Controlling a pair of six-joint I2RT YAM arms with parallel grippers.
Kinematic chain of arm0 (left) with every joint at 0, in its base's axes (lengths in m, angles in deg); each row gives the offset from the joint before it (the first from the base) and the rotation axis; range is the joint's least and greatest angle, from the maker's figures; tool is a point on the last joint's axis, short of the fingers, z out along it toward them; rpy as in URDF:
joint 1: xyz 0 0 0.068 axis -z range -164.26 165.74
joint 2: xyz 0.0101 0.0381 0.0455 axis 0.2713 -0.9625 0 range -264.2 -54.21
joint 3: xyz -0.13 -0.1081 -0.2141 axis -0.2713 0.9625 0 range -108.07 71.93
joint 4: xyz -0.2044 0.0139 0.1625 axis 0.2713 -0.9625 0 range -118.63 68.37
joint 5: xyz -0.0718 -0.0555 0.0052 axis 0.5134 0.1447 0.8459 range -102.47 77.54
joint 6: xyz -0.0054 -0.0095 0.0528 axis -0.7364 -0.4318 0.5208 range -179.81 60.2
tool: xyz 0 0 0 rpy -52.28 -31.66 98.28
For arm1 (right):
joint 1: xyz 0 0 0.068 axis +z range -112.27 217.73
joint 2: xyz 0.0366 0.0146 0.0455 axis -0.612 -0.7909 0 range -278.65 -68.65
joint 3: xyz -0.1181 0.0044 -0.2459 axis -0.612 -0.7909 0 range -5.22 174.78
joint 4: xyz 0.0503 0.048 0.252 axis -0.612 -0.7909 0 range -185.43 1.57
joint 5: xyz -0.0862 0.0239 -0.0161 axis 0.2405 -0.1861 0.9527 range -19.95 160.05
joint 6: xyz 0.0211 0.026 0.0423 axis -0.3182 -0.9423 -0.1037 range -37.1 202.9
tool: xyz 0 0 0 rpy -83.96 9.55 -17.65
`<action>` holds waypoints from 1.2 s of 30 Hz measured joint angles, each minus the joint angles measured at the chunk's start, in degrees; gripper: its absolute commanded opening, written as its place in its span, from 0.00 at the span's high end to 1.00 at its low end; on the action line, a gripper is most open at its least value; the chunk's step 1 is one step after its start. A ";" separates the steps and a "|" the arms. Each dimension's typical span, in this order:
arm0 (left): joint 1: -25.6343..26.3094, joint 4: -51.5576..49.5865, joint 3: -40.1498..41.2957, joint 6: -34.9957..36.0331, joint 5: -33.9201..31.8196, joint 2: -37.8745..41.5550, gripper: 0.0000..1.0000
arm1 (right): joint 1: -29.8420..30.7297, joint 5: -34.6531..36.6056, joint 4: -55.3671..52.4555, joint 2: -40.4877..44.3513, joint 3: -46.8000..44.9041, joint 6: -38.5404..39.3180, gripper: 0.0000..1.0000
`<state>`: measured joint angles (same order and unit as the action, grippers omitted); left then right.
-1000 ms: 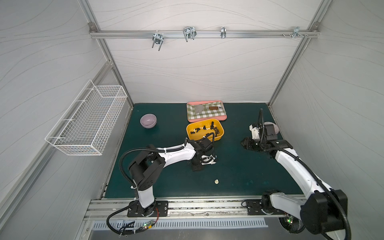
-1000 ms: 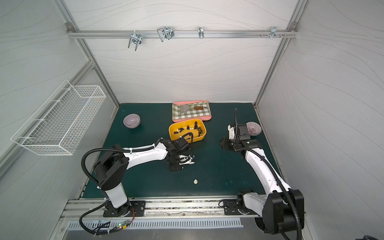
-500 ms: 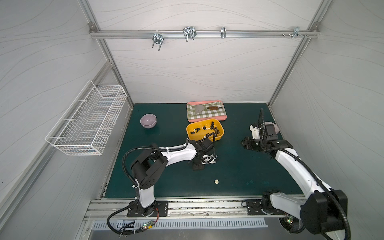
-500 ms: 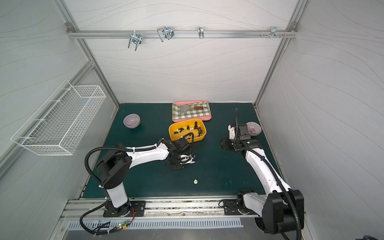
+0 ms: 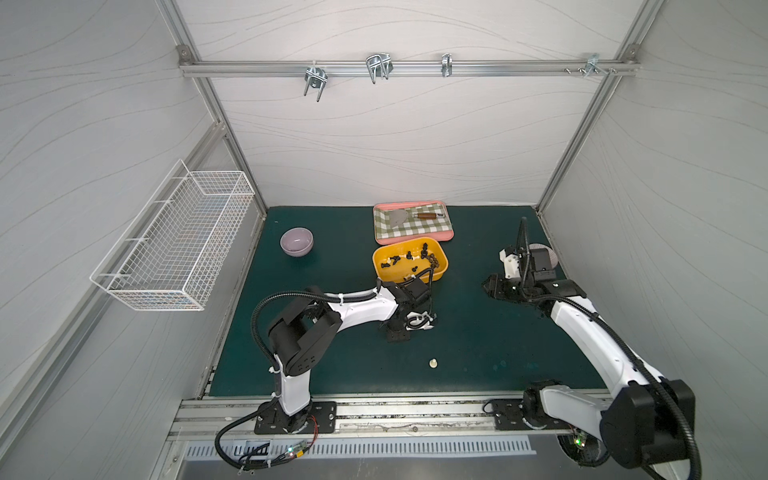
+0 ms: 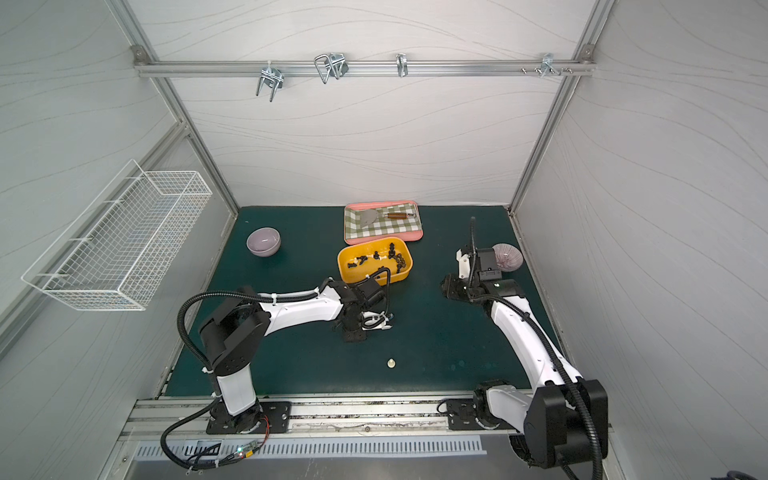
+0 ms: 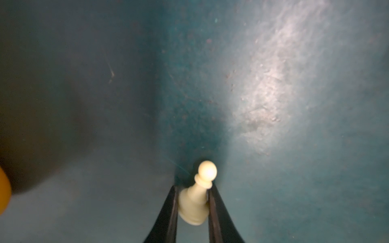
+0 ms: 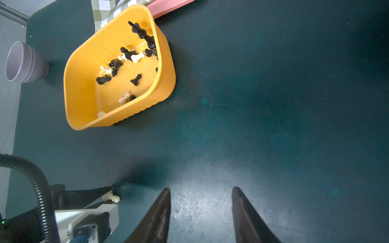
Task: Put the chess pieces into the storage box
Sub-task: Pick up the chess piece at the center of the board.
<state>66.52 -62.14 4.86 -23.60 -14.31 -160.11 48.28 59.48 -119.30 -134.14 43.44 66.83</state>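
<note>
The yellow-orange storage box stands mid-table with several black and cream chess pieces lying in it. My left gripper points down at the mat in front of the box. It is shut on a cream pawn, whose round head sticks out past the fingertips, close to the mat. Another cream piece lies alone nearer the front edge. My right gripper hovers open and empty to the right of the box.
A pink tray with a green checked cloth sits just behind the box. A purple bowl stands at the back left, and a striped bowl sits by the right wall. A white wire basket hangs on the left wall.
My left jaws have narrowed onto the cream pawn. The left arm has shifted a little to the right, the right arm has not visibly moved, and the loose cream piece stays where it was.
</note>
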 measured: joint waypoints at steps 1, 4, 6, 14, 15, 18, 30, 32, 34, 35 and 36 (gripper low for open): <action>0.02 0.00 0.00 -0.22 -0.11 0.00 0.82 | -0.04 -0.02 0.02 0.00 0.00 0.02 0.51; 0.02 0.00 0.00 -1.01 -0.11 0.02 0.82 | -0.09 -0.04 0.04 0.13 -0.15 0.00 0.51; 0.02 0.24 0.00 -1.75 -0.09 0.11 0.82 | -0.09 -0.20 0.04 0.37 -0.55 0.00 0.51; -1.75 0.94 -3.28 -4.33 0.63 2.19 0.81 | -0.13 -0.66 0.02 0.87 -1.01 -0.04 0.51; -2.47 0.98 -4.35 -4.76 0.98 2.32 0.81 | -0.13 -0.68 0.02 0.96 -1.05 -0.04 0.51; -5.44 1.92 -7.02 -6.10 2.29 2.97 0.81 | -0.13 -0.85 -0.04 1.70 -1.31 -0.39 0.51; -15.91 5.09 -19.80 -12.39 5.31 1.01 0.80 | -0.15 -2.54 -0.61 4.44 -4.33 -2.62 0.52; -16.81 5.09 -23.30 -12.98 5.25 -1.44 0.80 | -0.15 -2.51 -1.20 4.90 -5.01 -2.97 0.52; -17.64 4.90 -25.86 -13.84 5.27 -3.82 0.80 | -0.15 -2.29 -2.01 5.20 -5.20 -3.04 0.51; -18.08 4.92 -26.86 -14.34 5.33 -5.05 0.80 | -0.17 -2.23 -2.34 5.27 -5.20 -3.08 0.52; -18.45 4.92 -27.47 -14.78 5.42 -5.99 0.80 | -0.17 -2.21 -2.60 5.29 -5.20 -3.23 0.52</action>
<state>48.08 -57.22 -22.61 -38.37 -8.89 -166.10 48.10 57.28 -121.90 -128.85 38.24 63.59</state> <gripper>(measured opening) 0.211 0.485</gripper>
